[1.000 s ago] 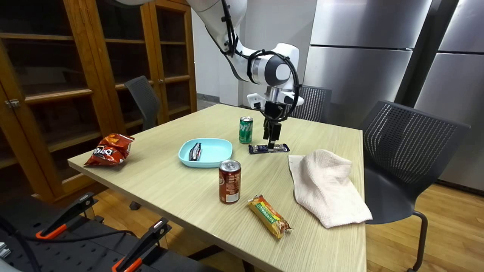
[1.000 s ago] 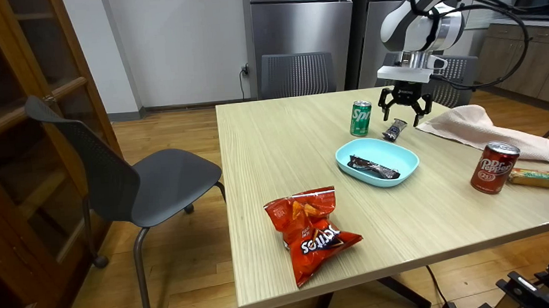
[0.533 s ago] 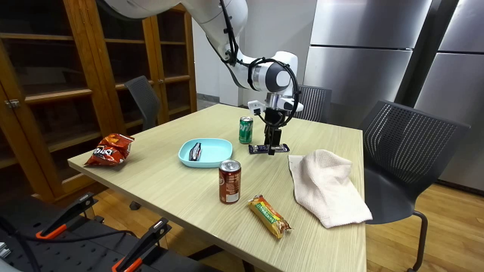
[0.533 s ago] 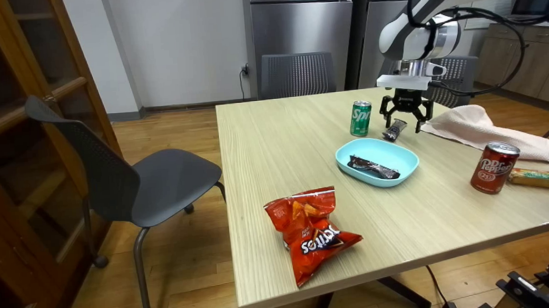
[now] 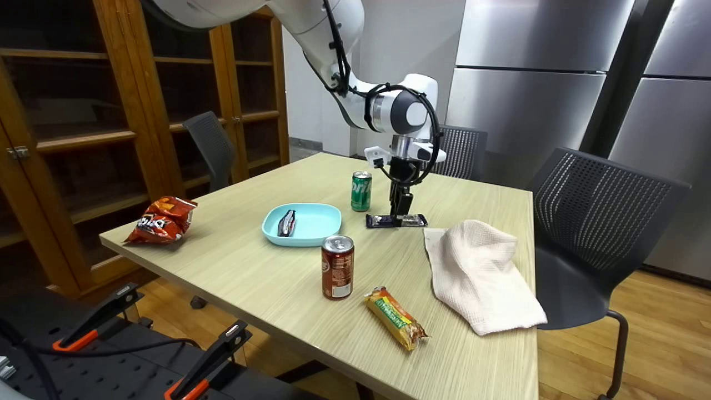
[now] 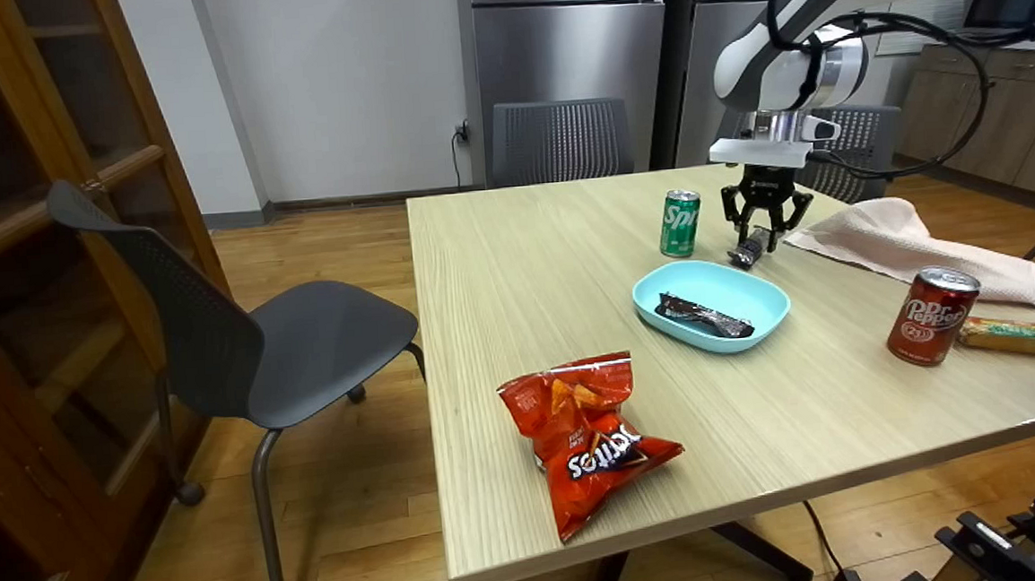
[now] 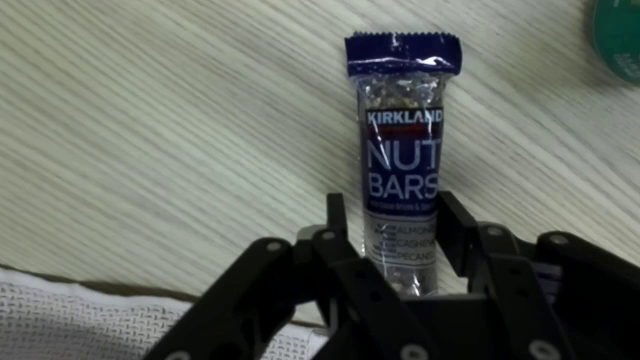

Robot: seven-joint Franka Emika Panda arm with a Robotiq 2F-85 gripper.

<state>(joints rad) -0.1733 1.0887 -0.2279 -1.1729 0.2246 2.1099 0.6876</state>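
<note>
Since a moment earlier, the jaws of the gripper (image 7: 392,207) have drawn nearer each other, and the nut bar (image 7: 402,155) has slid slightly on the table (image 5: 233,250). The tool stands part-way open, straddling the bar: in the wrist view its finger on the 3 o'clock side appears to touch the wrapper, while a gap shows at 9 o'clock. The label there reads "KIRKLAND", then a blurred red line, large "NUT BARS", a fine line too blurred to read, and "ALMOND", "CASHEW" and "PECANS".

In an exterior view, taken from the nut bar, a green can (image 5: 361,191) stands at 10 o'clock, a light-blue tray (image 5: 319,219) holding a dark-wrapped snack (image 5: 286,223) at 9, a red can (image 5: 338,272) at 8, a gold packet (image 5: 395,318) with blurred lettering at 6, and a pale cloth (image 5: 477,283) at 4. Beyond the tray, also at 9, lies a red bag (image 5: 164,222). Legible in an exterior view are "Spr" on the green can, "Dr Pepper" and "23" on the red can, and "ritos" on the bag.
</note>
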